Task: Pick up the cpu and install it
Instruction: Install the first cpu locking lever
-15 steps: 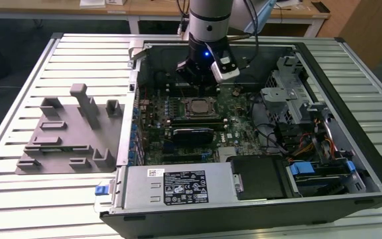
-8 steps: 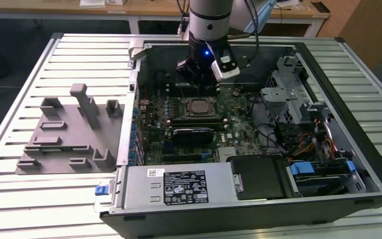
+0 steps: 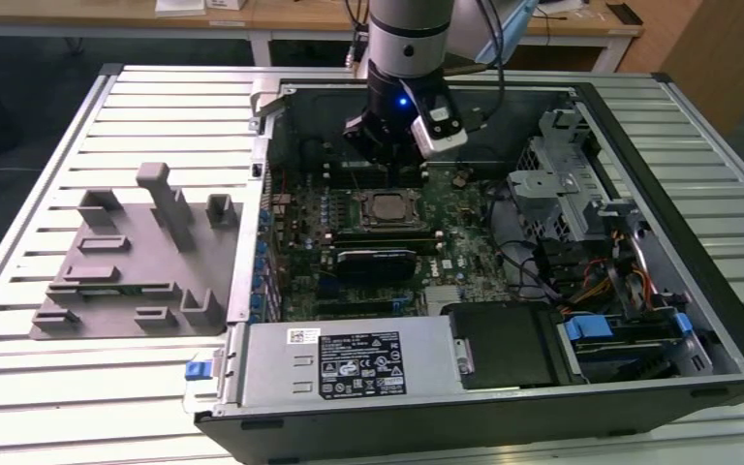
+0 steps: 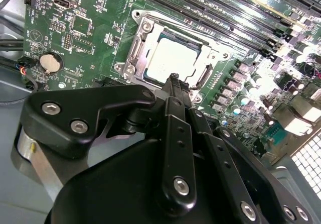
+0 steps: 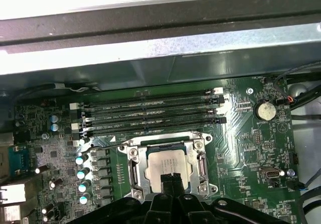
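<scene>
The cpu (image 3: 386, 208) lies flat inside the metal socket frame (image 3: 386, 225) on the green motherboard, its pale silver top showing in both wrist views (image 4: 173, 61) (image 5: 168, 163). My gripper (image 3: 390, 167) hangs over the board just beyond the socket in the exterior view. In both wrist views its black fingertips (image 4: 173, 79) (image 5: 170, 178) meet at a point above the near edge of the chip. The gripper (image 4: 173, 83) is shut with nothing between the fingers, and I cannot tell whether it touches the chip.
The open computer case (image 3: 682, 126) lies on a slatted metal table. Memory slots (image 5: 150, 111) run beside the socket. A power supply (image 3: 346, 363), cables and a drive cage (image 3: 566, 184) fill the exterior view's right and front. A grey fixture block (image 3: 133, 252) stands at the left.
</scene>
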{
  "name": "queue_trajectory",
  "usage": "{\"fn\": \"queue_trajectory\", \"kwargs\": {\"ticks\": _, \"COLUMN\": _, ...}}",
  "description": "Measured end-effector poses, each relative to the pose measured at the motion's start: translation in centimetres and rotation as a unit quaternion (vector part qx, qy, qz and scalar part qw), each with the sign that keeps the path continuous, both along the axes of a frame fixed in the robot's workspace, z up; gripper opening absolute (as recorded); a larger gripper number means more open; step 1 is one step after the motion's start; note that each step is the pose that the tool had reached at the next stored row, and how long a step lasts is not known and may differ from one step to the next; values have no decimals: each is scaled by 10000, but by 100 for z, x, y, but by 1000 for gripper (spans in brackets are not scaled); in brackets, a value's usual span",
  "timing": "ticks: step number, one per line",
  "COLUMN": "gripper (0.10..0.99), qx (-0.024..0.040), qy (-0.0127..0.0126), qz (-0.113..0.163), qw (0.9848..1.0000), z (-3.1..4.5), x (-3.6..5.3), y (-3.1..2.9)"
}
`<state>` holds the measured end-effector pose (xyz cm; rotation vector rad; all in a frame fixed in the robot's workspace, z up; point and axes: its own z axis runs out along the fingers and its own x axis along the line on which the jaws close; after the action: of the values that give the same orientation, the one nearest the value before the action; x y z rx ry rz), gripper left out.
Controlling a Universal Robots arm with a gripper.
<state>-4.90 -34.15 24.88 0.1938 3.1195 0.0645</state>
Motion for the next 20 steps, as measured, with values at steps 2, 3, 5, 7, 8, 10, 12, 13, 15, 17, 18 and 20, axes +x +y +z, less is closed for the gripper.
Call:
{"fn": "queue_trajectory", "kwargs": {"ticks": 2, "gripper": 106, "qx": 0, "qy": 0, "qz": 0, "qw": 10000, "z": 2, "x": 0, "y": 0}}
{"fn": "queue_trajectory", "kwargs": {"ticks": 3, "gripper": 106, "qx": 0, "qy": 0, "qz": 0, "qw": 10000, "z": 2, "x": 0, "y": 0}}
{"fn": "queue_trajectory", "kwargs": {"ticks": 5, "gripper": 106, "qx": 0, "qy": 0, "qz": 0, "qw": 10000, "z": 3, "x": -1, "y": 0}}
{"fn": "queue_trajectory", "kwargs": {"ticks": 7, "gripper": 106, "qx": -1, "qy": 1, "qz": 0, "qw": 10000, "z": 3, "x": -10, "y": 0}}
{"fn": "queue_trajectory", "kwargs": {"ticks": 8, "gripper": 106, "qx": -1, "qy": 0, "qz": 0, "qw": 10000, "z": 3, "x": -20, "y": 0}}
{"fn": "queue_trajectory", "kwargs": {"ticks": 10, "gripper": 106, "qx": 0, "qy": 0, "qz": 0, "qw": 10000, "z": 3, "x": -44, "y": 0}}
{"fn": "queue_trajectory", "kwargs": {"ticks": 12, "gripper": 106, "qx": -1, "qy": 0, "qz": 0, "qw": 10000, "z": 3, "x": -73, "y": 0}}
{"fn": "queue_trajectory", "kwargs": {"ticks": 13, "gripper": 106, "qx": 0, "qy": 0, "qz": 0, "qw": 10000, "z": 3, "x": -88, "y": 0}}
{"fn": "queue_trajectory", "kwargs": {"ticks": 15, "gripper": 106, "qx": -1, "qy": -1, "qz": -1, "qw": 10000, "z": 3, "x": -117, "y": 0}}
{"fn": "queue_trajectory", "kwargs": {"ticks": 17, "gripper": 106, "qx": 0, "qy": -2, "qz": -2, "qw": 10000, "z": 3, "x": -144, "y": 0}}
{"fn": "queue_trajectory", "kwargs": {"ticks": 18, "gripper": 106, "qx": 0, "qy": -3, "qz": -3, "qw": 10000, "z": 3, "x": -156, "y": 0}}
{"fn": "queue_trajectory", "kwargs": {"ticks": 20, "gripper": 106, "qx": 0, "qy": -4, "qz": -4, "qw": 10000, "z": 3, "x": -179, "y": 0}}
